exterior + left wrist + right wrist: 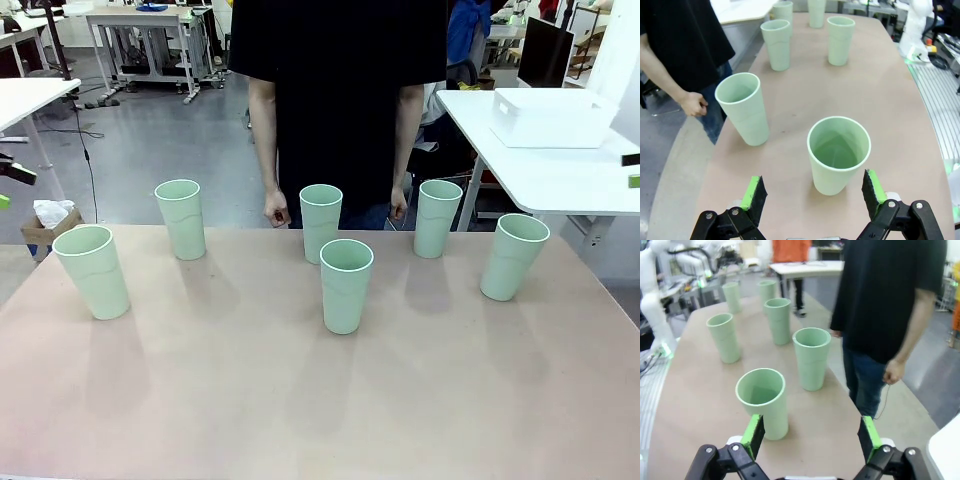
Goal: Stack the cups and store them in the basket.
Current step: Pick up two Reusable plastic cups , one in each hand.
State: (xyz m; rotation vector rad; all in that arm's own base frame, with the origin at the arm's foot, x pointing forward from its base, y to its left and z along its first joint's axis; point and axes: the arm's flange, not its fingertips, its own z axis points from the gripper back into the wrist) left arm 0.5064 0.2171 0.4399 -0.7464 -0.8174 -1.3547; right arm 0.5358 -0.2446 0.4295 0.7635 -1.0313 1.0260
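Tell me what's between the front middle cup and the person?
Another cup stands there, upright, just behind the front middle cup and slightly to its left, near the table edge where the person stands. The front view shows it.

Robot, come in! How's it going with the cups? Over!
Left end effector open, right end effector open. Six cups upright, unstacked, apart. Person's hands at far edge.
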